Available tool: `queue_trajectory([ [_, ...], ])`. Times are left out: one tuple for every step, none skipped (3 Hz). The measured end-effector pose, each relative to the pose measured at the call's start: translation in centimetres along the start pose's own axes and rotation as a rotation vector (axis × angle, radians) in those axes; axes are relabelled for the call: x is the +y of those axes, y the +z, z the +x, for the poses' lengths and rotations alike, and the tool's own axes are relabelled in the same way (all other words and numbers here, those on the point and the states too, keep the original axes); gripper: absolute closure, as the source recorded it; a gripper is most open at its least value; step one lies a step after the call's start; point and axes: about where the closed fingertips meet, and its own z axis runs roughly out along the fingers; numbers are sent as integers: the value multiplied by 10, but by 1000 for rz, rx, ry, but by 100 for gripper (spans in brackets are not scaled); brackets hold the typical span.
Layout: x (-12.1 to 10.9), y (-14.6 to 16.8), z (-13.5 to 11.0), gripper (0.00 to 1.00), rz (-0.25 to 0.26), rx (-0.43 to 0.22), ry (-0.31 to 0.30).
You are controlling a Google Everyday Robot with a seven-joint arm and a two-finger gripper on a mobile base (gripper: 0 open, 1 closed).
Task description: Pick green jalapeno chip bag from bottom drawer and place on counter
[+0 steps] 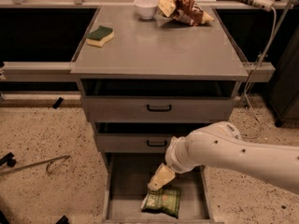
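The green jalapeno chip bag [163, 200] lies flat in the open bottom drawer [124, 185], towards its front middle. My gripper [158, 182] reaches down from the white arm at the right and hangs just above the bag's upper left corner. The counter [159, 50] is the grey cabinet top above the two upper drawers.
On the counter lie a green and yellow sponge [99, 35], a white bowl [145, 6] and a brown-and-cream snack bag [183, 8]. The two upper drawers with black handles [159, 108] are closed. A cable [266, 41] hangs at the right. Metal parts lie on the speckled floor [42, 162].
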Motion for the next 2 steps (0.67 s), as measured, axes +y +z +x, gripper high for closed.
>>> queue_trajectory([
  [-35, 58, 4, 0, -4, -85, 57],
  [-25, 90, 18, 0, -61, -81, 87],
])
